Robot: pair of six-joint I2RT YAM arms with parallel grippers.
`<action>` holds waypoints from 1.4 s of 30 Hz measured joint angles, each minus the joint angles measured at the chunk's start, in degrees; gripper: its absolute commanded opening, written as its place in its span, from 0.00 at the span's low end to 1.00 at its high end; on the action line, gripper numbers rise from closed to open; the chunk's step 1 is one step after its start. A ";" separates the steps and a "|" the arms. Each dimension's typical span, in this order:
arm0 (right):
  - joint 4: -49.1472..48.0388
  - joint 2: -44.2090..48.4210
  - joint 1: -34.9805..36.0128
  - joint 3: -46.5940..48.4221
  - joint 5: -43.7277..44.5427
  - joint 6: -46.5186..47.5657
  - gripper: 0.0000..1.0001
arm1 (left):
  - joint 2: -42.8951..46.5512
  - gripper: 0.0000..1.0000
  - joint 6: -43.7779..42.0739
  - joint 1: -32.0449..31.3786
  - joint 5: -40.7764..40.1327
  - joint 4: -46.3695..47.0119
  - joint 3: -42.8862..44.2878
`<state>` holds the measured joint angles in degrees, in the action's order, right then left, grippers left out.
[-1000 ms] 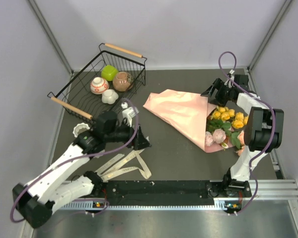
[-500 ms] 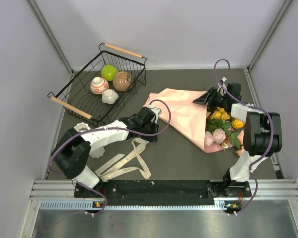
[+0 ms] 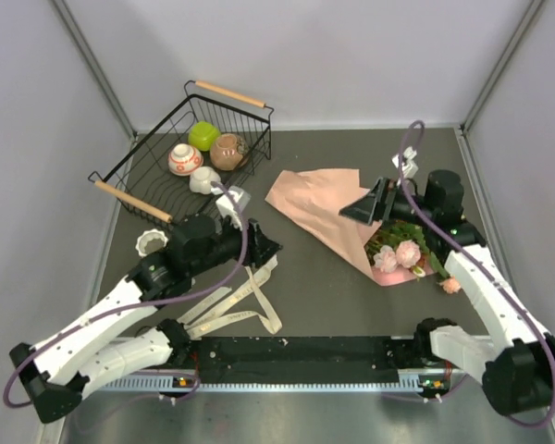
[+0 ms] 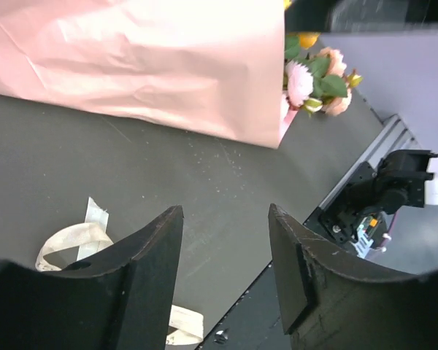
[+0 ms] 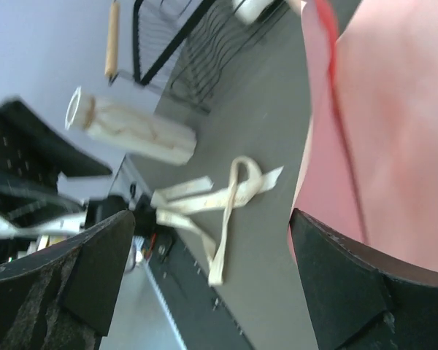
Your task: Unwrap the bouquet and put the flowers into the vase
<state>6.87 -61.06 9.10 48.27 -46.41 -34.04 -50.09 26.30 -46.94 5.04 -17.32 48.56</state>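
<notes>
The bouquet's pink wrapping paper [image 3: 316,196] lies spread on the dark table, and it fills the top of the left wrist view [image 4: 146,58]. The pink flowers [image 3: 396,256] poke out at its right end, also seen as flowers [image 4: 314,76]. The untied cream ribbon [image 3: 231,310] lies apart near the front. My left gripper [image 3: 265,248] hovers open left of the paper with nothing between its fingers. My right gripper [image 3: 356,209] hangs open above the paper's right part, with the paper [image 5: 394,138] beside one finger. The white vase [image 5: 131,133] stands upright, partly hidden behind my left arm [image 3: 152,242].
A black wire basket [image 3: 139,171] with wooden handles stands at the back left. It holds a green object, a brown pot [image 3: 228,152], a white-and-red pot [image 3: 184,159] and a small white piece. The metal rail [image 3: 287,356] runs along the front edge.
My left gripper rose a little and is less open. The right gripper swung left over the paper and opened. The paper now lies narrower and covers less of the flowers.
</notes>
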 measured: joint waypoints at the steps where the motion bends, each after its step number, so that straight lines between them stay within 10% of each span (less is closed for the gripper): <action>1: 0.42 1.64 0.98 -1.01 0.02 0.22 0.90 | 2.10 0.59 0.37 0.00 -0.09 -0.81 -0.09; 12: 7.21 6.01 30.58 -11.30 9.01 -3.02 0.94 | 12.26 0.75 0.94 0.00 -1.79 -9.31 2.62; 21: 15.56 14.21 27.15 -4.31 22.93 -1.05 0.94 | -1.99 0.73 -0.98 0.00 0.39 -8.70 11.23; 28: 15.54 -2.05 24.59 -3.45 28.39 -1.03 0.91 | -15.08 0.58 -0.72 0.00 1.66 -5.18 5.31; 42: 1.27 -21.94 29.79 -6.34 43.76 -1.55 0.41 | -23.56 0.46 3.87 0.00 2.86 6.19 -4.22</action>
<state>8.14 -83.00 38.89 41.93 -2.66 -35.59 -73.65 30.17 -46.94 7.90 -11.14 44.34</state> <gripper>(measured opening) 0.426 0.462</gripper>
